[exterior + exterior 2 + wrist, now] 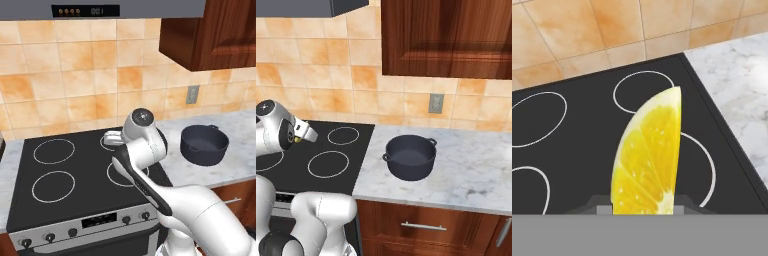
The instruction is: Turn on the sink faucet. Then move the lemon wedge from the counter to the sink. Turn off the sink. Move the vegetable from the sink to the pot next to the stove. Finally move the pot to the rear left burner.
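gripper (643,209): closed narrow on the lemon wedge (648,157), wedge stands up between the dark fingertips (597,206), pointed end away from the hand
lemon wedge location: in the air over the stove (80,200), right-hand side of the cooktop; small yellow bit shows at the hand in the right base view (298,140)
arm: elbow and wrist hang over the right burners, covering part of both right rings in the left base view
pot (410,157): upright on the counter (471,175), just right of the stove edge, nothing seen inside, two small side handles
gap wedge to pot: apart, stove's right edge and a strip of marble between them
rear left burner (54,151): bare white ring, nothing on it
front left burner (53,186): bare too
backsplash (75,85): orange-tan tiles behind stove and counter
outlet (436,103): grey, on the tiles behind the pot
upper cabinet (446,37): dark wood, hangs above the pot
range hood (100,9): above the stove, small lit display
knobs (72,232): row along the steel front
drawer handle (423,226): below the counter, under the pot
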Controlling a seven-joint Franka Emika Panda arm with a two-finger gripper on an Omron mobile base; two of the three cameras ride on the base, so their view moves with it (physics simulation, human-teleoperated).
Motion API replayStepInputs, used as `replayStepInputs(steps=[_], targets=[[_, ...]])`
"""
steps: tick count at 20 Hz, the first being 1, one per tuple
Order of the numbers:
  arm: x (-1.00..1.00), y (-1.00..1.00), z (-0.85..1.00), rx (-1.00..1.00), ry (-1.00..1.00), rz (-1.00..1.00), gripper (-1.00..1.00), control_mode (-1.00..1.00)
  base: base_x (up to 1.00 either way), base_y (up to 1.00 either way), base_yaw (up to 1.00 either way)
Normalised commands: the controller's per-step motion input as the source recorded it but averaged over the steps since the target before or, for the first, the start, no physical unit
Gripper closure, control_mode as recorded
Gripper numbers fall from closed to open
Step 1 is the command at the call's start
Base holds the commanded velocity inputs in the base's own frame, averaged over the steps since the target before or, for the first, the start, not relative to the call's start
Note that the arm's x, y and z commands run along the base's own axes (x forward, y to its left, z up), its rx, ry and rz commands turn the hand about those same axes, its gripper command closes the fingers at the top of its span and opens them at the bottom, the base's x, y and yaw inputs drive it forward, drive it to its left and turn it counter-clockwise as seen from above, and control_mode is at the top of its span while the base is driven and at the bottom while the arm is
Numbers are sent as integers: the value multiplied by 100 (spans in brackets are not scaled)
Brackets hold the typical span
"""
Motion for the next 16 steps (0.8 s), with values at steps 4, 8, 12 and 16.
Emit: replayStepInputs(steps=[4, 8, 12, 16], targets=[[0, 0, 0, 0, 0, 0, 100, 100, 38, 20, 5], [0, 0, 0, 0, 0, 0, 100, 100, 3, 3, 3], [-34, -16, -7, 0, -3, -1, 100, -100, -1, 2, 0], [-37, -70, -2, 8, 0, -14, 100, -100, 0, 0, 0]])
